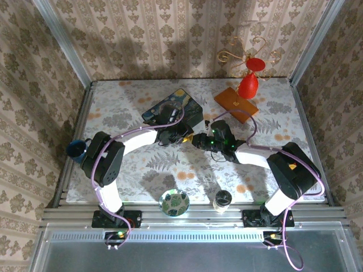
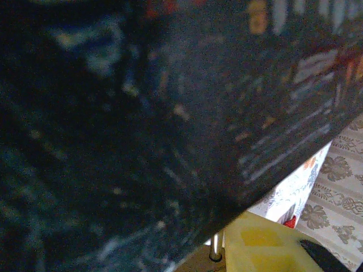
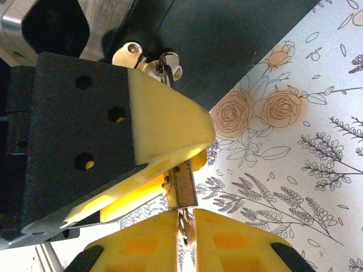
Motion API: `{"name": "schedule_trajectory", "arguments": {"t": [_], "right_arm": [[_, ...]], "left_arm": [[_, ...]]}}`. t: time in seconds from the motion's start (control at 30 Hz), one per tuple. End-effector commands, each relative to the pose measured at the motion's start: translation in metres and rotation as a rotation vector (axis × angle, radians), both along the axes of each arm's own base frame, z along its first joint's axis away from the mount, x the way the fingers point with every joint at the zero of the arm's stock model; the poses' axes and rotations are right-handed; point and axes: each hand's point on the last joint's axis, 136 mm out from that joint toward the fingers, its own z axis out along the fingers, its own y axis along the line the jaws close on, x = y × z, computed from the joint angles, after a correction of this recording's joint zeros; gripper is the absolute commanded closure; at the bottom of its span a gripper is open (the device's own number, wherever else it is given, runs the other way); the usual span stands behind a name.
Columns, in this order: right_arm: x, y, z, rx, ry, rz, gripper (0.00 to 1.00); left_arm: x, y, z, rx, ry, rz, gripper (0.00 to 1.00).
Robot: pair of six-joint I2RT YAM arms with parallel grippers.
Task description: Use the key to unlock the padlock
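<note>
The small brass padlock (image 3: pixel 183 187) is clamped between the yellow fingers (image 3: pixel 164 127) of my left gripper (image 1: pixel 187 137), its bottom end facing my right gripper. In the left wrist view one silvery shackle leg (image 2: pixel 215 243) rises from the brass body beside a yellow finger (image 2: pixel 261 246). My right gripper (image 3: pixel 187 241) is shut on the round head of the thin silvery key (image 3: pixel 186 225). The key's tip meets the padlock's bottom face, and I cannot tell how far it is in. In the top view the two grippers meet above the table's middle, the right gripper (image 1: pixel 200 140) just right of the left.
The dark blue starry-painting box (image 1: pixel 173 110) lies right behind the grippers and looms close in the left wrist view (image 2: pixel 142 113). An orange card (image 1: pixel 235 103) and red vase (image 1: pixel 248 85) stand at the back right. A blue cup (image 1: pixel 76 149), a bowl (image 1: pixel 174 202) and a paper cup (image 1: pixel 222 199) sit near the edges.
</note>
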Motion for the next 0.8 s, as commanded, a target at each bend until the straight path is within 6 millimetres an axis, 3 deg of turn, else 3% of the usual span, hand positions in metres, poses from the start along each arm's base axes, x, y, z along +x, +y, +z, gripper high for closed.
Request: {"name": "schedule_trajectory", "arguments": {"t": [0.0,0.27,0.43,0.6,0.67,0.77], "right_arm": [[-0.001,0.0,-0.011,0.047,0.038,-0.01,0.85],[0.006,0.001,-0.014,0.19,0.068,-0.042,0.93],[0.017,0.006,-0.007,0.39,0.103,-0.064,1.0],[0.031,0.016,-0.002,0.652,0.192,-0.104,1.0],[0.033,0.021,-0.011,0.68,0.259,-0.124,1.0],[0.035,0.021,-0.005,0.701,0.264,-0.149,1.0]], "left_arm": [[0.007,-0.012,0.023,-0.087,-0.054,-0.015,1.0],[0.008,-0.014,0.027,-0.099,-0.069,-0.02,1.0],[0.01,-0.014,0.033,-0.112,-0.101,-0.021,1.0],[0.013,-0.016,0.042,-0.146,-0.14,-0.016,1.0],[0.014,-0.017,0.043,-0.154,-0.149,-0.017,1.0],[0.014,-0.018,0.046,-0.165,-0.157,-0.023,1.0]]}}
